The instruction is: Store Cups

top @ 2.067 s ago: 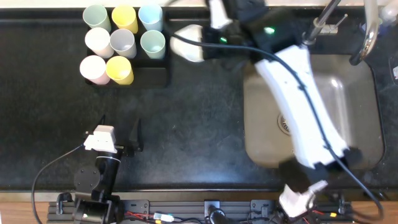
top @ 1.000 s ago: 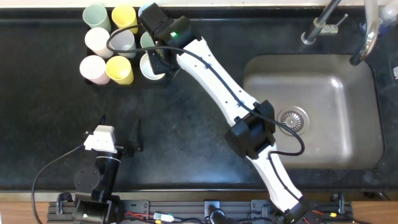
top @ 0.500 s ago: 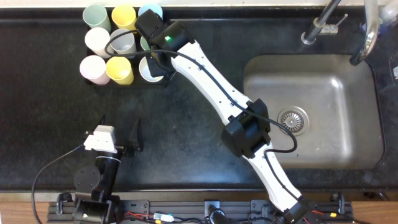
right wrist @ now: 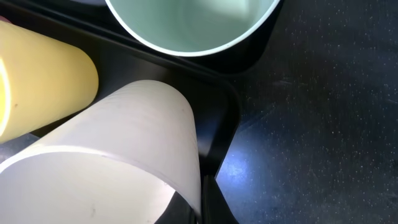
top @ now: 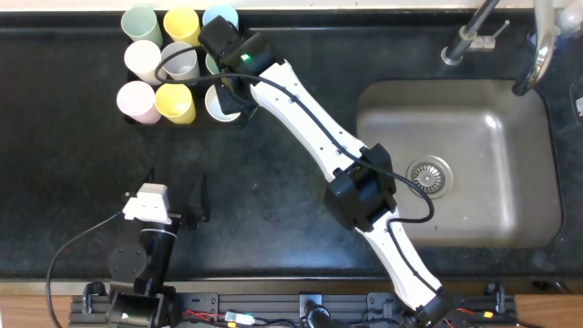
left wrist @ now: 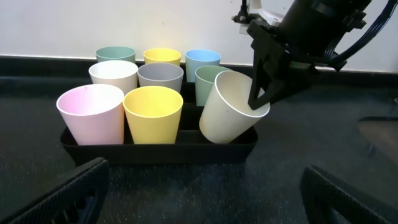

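A black tray (left wrist: 155,152) at the counter's far left holds several pastel cups, among them a pink one (left wrist: 92,115) and a yellow one (left wrist: 153,112) in its near row. A cream cup (left wrist: 227,115) leans tilted in the tray's near right corner, beside that yellow cup (top: 175,102). My right gripper (left wrist: 260,102) is shut on the cream cup's (top: 221,102) rim, its arm reaching across from the right. In the right wrist view the cream cup (right wrist: 106,155) lies between the yellow cup (right wrist: 37,81) and the tray wall (right wrist: 227,124). My left gripper (top: 177,180) rests open on the counter, short of the tray.
A steel sink (top: 455,164) with a faucet (top: 469,36) takes up the right side. Dark counter (top: 273,200) lies bare between the tray and the arm bases. A mint green cup (right wrist: 186,25) stands just behind the cream one.
The right arm swung from the sink side over to the tray, carrying the cream cup into the near right corner. Over the last half second it has barely moved. The left arm stayed put.
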Robot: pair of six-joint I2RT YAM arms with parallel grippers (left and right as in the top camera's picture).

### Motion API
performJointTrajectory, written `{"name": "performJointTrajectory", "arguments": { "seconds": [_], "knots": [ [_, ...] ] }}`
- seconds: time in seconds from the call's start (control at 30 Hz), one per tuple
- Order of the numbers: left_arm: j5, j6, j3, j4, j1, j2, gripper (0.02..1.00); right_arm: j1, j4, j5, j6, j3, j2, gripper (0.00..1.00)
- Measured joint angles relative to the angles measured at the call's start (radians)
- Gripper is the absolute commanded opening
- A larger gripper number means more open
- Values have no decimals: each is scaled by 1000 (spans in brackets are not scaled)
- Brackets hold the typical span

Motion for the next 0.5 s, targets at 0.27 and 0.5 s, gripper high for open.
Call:
{"name": "performJointTrajectory", "arguments": {
  "seconds": [0.27,0.5],
  "knots": [
    [0,0,0,0,0,0,1000,0,26,18,2,-32,0,51],
    [0,0,0,0,0,0,1000,1,37,25,8,-33,0,202]
  ]
}}
